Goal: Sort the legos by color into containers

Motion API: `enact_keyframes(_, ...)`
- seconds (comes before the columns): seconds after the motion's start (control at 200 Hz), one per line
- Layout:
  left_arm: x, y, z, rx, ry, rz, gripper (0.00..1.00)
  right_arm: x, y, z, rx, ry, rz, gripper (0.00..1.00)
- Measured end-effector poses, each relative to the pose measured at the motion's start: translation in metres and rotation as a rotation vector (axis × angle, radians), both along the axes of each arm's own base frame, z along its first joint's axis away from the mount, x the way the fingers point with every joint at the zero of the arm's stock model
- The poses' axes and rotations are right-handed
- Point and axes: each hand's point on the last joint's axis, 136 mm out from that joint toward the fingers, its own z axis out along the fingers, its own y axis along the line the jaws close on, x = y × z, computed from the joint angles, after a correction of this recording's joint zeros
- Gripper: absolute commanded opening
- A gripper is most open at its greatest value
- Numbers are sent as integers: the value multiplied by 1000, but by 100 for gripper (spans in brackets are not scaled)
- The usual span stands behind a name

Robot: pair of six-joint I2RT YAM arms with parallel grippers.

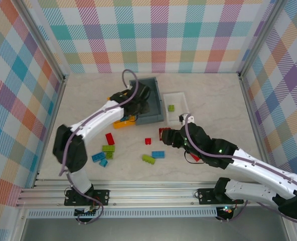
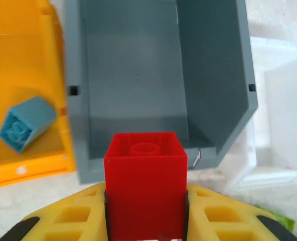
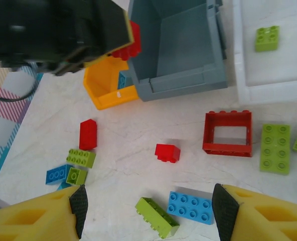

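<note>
Though overlapped by the left arm [image 1: 101, 116] from above, orange-yellow bin [image 2: 23, 60] shows a blue brick [image 2: 25, 123] inside in the left wrist view; left gripper [image 2: 146, 216] clamps red brick [image 2: 144, 170] over grey-blue bin [image 2: 213, 75] near wall. Right gripper [image 3: 151, 213] spread, small red brick [image 3: 167, 152] at 12 o'clock.

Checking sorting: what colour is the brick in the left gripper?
Red; the brick shows best in the left wrist view.

White shells [image 1: 96, 120] and black joints [image 1: 69, 150] are seen on both arms, mauve cables [image 1: 130, 71] looped alongside, yellow fingers [image 3: 30, 220] tipped with black pads [image 3: 79, 208].
</note>
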Motion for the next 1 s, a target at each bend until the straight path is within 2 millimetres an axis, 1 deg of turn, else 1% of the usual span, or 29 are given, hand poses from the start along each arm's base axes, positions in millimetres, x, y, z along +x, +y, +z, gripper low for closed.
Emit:
enact_keyframes(0.13,30,-18,-24,38,16,12,29,-1,-13,6,14,-11,-42,69)
enact_keyframes(0.265,48,-28,-42,67,35,17,38,-2,-24,6,6,-7,-79,69)
enact_keyframes(0.35,51,-29,-52,85,53,20,43,-2,-30,0,-14,10,-107,70)
enact_keyframes(0.405,49,-28,-57,98,66,18,46,-3,-34,-6,-33,26,-125,70)
enact_keyframes(0.53,47,-26,-58,104,77,20,49,-1,-45,-25,-106,77,-169,71)
enact_keyframes(0.565,47,-26,-58,105,77,20,50,0,-48,-31,-129,92,-181,69)
enact_keyframes(0.62,47,-26,-58,105,77,20,49,3,-52,-39,-156,118,-195,64)
enact_keyframes(0.69,46,-26,-54,101,72,21,49,7,-56,-49,-180,159,-208,60)
enact_keyframes(0.755,43,-26,-46,94,62,18,49,13,-59,-61,-196,213,-208,56)
enact_keyframes(0.845,33,-24,-24,71,31,14,50,19,-58,-86,-238,298,-192,54)
enact_keyframes(0.895,22,-23,-9,52,9,12,50,20,-55,-103,-273,347,-174,54)
enact_keyframes(0.93,10,-23,2,34,-10,4,51,18,-52,-116,-300,379,-153,54)
enact_keyframes(1.0,-20,-24,25,-7,-55,-22,51,15,-48,-138,-351,434,-117,55)
